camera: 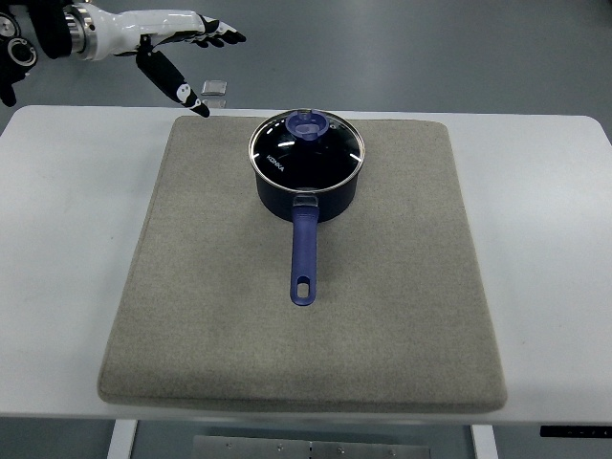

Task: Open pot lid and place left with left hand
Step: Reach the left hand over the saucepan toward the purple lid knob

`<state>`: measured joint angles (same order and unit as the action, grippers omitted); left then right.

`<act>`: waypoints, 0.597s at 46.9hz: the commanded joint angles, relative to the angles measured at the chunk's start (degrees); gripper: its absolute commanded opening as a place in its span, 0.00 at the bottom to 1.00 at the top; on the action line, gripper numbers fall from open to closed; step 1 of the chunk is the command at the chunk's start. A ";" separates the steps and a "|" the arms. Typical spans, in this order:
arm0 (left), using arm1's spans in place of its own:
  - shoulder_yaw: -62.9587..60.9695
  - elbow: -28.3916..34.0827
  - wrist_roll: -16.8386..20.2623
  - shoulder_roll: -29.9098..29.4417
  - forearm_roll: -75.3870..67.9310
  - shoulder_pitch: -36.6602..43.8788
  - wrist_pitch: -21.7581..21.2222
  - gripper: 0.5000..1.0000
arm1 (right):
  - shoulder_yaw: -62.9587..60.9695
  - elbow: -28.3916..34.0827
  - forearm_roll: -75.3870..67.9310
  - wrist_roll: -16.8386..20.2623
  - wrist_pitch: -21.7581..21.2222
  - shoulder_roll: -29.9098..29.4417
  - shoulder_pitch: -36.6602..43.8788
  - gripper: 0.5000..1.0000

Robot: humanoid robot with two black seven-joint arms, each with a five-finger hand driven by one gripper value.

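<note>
Grey floor surrounds a white table [57, 239] carrying a felt-like grey mat [382, 316], where a blue pot [306, 186] sits lidded by its glass lid [307, 148], while the left hand [182, 48] hovers far-left, fingers spread, empty.

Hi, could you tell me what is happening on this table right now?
A blue pot sits on a grey mat on the white table, its glass lid on and its handle pointing toward the robot. The left hand hovers above the table's far-left corner, fingers spread, holding nothing. The lid is not yet touched.
</note>
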<state>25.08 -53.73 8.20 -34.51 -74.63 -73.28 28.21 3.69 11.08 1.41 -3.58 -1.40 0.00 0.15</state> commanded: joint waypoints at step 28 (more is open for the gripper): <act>-1.70 3.81 -0.64 14.20 -11.94 -0.46 -0.26 0.92 | 0.00 0.00 0.00 -0.03 0.00 0.00 0.03 0.83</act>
<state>23.73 -50.28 7.64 -21.04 -86.42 -73.69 28.01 3.70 11.07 1.41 -3.59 -1.42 0.00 0.14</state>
